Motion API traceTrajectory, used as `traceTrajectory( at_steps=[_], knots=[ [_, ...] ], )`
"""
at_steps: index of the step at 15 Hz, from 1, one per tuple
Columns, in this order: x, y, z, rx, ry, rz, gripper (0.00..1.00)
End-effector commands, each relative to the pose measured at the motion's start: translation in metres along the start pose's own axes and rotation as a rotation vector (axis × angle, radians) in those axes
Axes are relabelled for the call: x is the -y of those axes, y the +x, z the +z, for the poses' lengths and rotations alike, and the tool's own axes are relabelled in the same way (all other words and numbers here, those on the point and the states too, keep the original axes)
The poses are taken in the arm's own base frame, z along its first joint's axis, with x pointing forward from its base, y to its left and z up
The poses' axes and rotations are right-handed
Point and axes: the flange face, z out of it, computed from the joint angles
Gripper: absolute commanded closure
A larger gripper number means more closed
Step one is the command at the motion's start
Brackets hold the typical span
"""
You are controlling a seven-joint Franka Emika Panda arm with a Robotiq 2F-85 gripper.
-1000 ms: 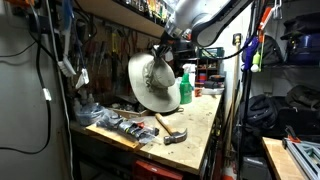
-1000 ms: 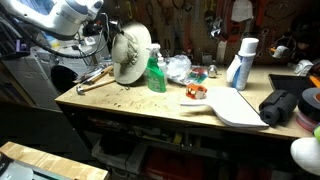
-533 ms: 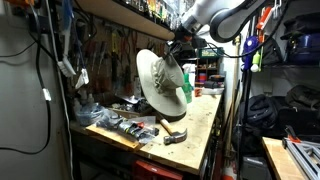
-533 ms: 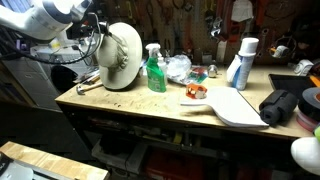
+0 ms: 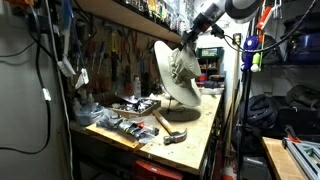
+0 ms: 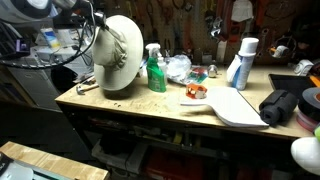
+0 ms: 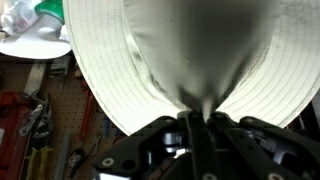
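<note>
Hat held clear of the tabletop, pinched at its crown.
By the tabletop's [image 6: 130,103] front edge lies a white board [image 6: 238,108]. Farther back a green bottle [image 6: 156,72] stands just beside the hat [image 6: 115,55]. The end effector [image 7: 195,118] is clamped on bunched crown fabric, the easiest part to pinch, so the brim hangs tilted over the tabletop near the hammer [image 5: 168,127]. The bottle crowds it.

From here the hat [image 6: 118,55] is pale cream. In the wrist view its brim is ruled with fine ribbed lines and its crown is a dull grey-olive. The jaws are black. The spray bottle [image 6: 156,72] is bright green, the can [image 6: 243,62] white and pale blue, the board [image 6: 238,110] white. The bench [image 6: 130,103] is tan wood with dark flecks.
</note>
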Motion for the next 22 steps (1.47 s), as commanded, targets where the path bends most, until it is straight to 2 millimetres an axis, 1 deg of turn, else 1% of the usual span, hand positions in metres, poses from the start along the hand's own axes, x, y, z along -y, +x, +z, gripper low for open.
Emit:
traceTrajectory(
  at_steps=[1,3,5,6,10,12,14,16,17,19,22],
  knots=[
    [-0.020,-0.001,-0.040,0.031,0.008,0.065,0.99],
    [-0.031,0.004,-0.055,0.037,-0.037,0.135,0.99],
    [-0.044,0.008,-0.062,-0.014,-0.126,0.226,0.99],
    [-0.050,0.009,-0.066,-0.011,-0.157,0.267,0.99],
    [-0.074,0.012,-0.074,-0.039,-0.311,0.405,0.99],
    [-0.083,0.015,-0.076,-0.053,-0.370,0.490,0.99],
    [-0.088,0.021,-0.075,-0.089,-0.427,0.568,0.99],
    [-0.094,0.022,-0.072,-0.105,-0.511,0.619,0.99],
    [-0.088,0.018,-0.077,-0.074,-0.439,0.574,0.97],
    [-0.091,0.020,-0.073,-0.084,-0.487,0.604,0.97],
    [-0.093,0.019,-0.071,-0.084,-0.497,0.613,0.97]
  ],
)
